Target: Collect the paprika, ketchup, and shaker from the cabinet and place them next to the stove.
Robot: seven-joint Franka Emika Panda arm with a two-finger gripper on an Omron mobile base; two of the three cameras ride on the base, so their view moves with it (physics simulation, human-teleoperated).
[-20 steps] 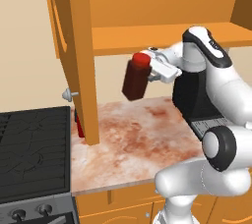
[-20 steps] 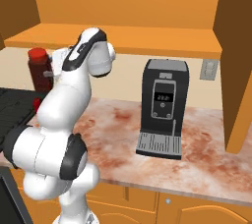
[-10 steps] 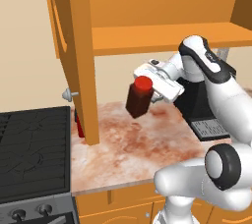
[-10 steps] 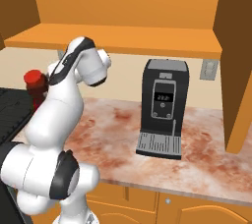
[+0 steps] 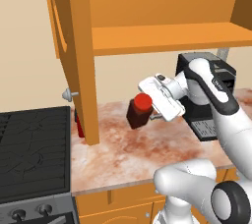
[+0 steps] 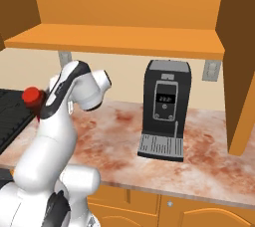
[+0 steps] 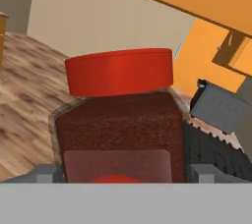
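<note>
The paprika (image 5: 138,115), a dark brown jar with a red cap, hangs tilted above the marbled counter (image 5: 128,154), and my gripper (image 5: 146,114) is shut on its body. In the hand view the paprika (image 7: 120,129) sits between the grey fingertips (image 7: 47,173). Its red cap (image 6: 32,95) peeks out behind my arm. The ketchup (image 5: 78,125) stands on the counter beside the stove (image 5: 29,144), mostly hidden by the cabinet's open door (image 5: 74,46). The cabinet shelf (image 5: 162,36) is above. The shaker is out of view.
A black coffee machine (image 6: 167,109) stands on the counter behind my arm, to the right. The open door's lower edge reaches down to the counter next to the stove (image 6: 10,116). Orange drawers (image 6: 199,211) run below the counter edge.
My arm has brought the paprika down from shelf height to just above the counter, and a little toward my base. The grip on the jar has stayed the same.
</note>
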